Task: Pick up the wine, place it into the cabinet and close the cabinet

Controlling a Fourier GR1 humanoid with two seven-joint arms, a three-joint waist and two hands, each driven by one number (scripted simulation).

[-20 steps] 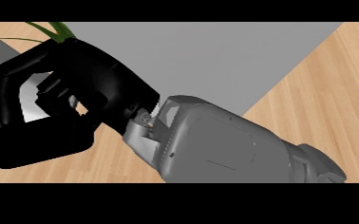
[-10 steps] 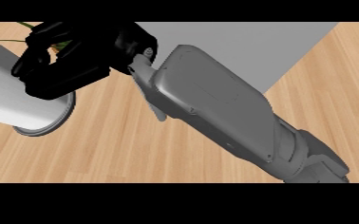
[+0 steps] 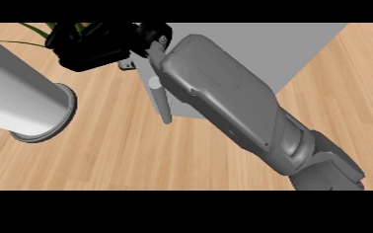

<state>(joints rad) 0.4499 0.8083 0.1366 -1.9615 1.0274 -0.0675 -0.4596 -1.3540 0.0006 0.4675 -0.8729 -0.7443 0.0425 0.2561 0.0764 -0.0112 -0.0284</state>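
A steep downward view onto a light wooden surface (image 3: 131, 148) is shown. A thick grey forearm (image 3: 233, 103) is seen crossing from the lower right corner to the upper left, ending in the black right hand (image 3: 94, 47) near the top edge. The hand is bunched into a dark mass turned away from view – whether it is open or closed, and whether anything is held in it, cannot be told. The wine cannot be made out anywhere; whether it is hidden by the hand cannot be told.

The cabinet (image 3: 306, 44) is seen as a flat grey block at the top, largely covered by the forearm. Just below the wrist a narrow grey strip (image 3: 163, 108) is seen running downward. At the left edge a pale cylinder (image 3: 29, 103) with a flared rim is shown, and above it green leaves (image 3: 33, 29) are seen beside the hand.
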